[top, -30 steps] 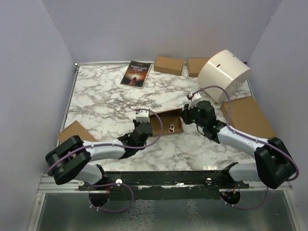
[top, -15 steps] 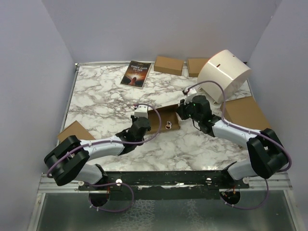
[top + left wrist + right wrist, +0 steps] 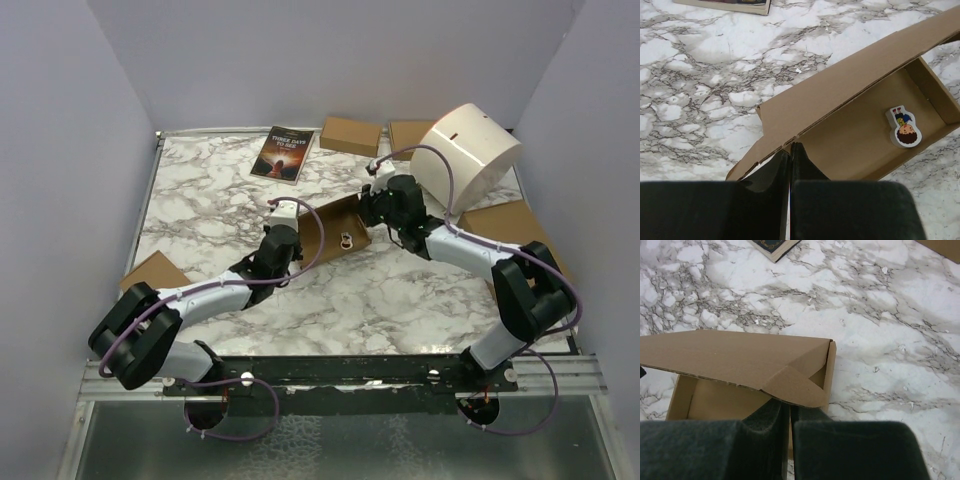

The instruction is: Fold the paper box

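Observation:
The paper box (image 3: 335,228) lies mid-table as a shallow brown cardboard tray with its long lid flap half raised. Inside it lies a small white piece with a cartoon figure (image 3: 903,127). My left gripper (image 3: 283,217) is at the box's left end. In the left wrist view it (image 3: 790,146) is shut, tips against the lid's fold at the corner of the box (image 3: 855,115). My right gripper (image 3: 371,207) is at the right end. It (image 3: 789,407) is shut, tips tucked under the lid's rounded tab (image 3: 792,387). Whether either pinches cardboard is hidden.
A dark book (image 3: 283,153) lies at the back. Two small brown boxes (image 3: 350,135) (image 3: 406,137) sit beside a white drum (image 3: 467,158) at the back right. A large flat brown sheet (image 3: 512,240) lies on the right, and another brown piece (image 3: 155,272) on the left edge.
Both grippers and the box between them have moved away from the arm bases toward the back. The box has turned and its lid flap stands higher.

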You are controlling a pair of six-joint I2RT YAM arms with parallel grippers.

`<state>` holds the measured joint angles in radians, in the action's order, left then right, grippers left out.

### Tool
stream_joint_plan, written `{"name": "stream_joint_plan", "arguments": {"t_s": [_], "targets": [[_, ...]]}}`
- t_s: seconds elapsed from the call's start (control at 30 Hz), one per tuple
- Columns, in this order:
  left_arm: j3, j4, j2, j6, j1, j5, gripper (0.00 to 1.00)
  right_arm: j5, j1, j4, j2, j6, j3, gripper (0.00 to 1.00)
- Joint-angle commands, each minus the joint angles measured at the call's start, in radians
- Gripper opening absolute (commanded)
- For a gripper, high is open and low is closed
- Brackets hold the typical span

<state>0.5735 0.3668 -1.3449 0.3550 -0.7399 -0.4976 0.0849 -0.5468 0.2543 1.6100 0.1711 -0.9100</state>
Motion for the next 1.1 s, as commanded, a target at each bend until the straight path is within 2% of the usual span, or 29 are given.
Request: {"name": "stream_joint_plan", "arguments": {"t_s": [0.0, 0.4, 0.67, 0.9, 1.07], "targets": [[0.060, 0.009, 0.033, 0.003, 0.001, 0.168, 0.00, 0.162, -0.015, -0.040, 0.014, 0.026, -0.086, 0.01], [0.050, 0.006, -0.012, 0.007, 0.015, 0.224, 0.00, 0.133, -0.007, -0.121, 0.090, -0.067, -0.026, 0.01], [0.004, 0.038, -0.024, 0.007, 0.011, 0.241, 0.00, 0.128, -0.007, -0.158, 0.024, -0.138, 0.047, 0.03], [-0.021, 0.026, -0.024, 0.006, -0.004, 0.219, 0.00, 0.120, -0.004, -0.157, -0.044, -0.186, 0.078, 0.09], [-0.013, 0.006, -0.034, 0.002, -0.009, 0.202, 0.00, 0.112, 0.011, -0.166, -0.120, -0.261, 0.106, 0.19]]}}
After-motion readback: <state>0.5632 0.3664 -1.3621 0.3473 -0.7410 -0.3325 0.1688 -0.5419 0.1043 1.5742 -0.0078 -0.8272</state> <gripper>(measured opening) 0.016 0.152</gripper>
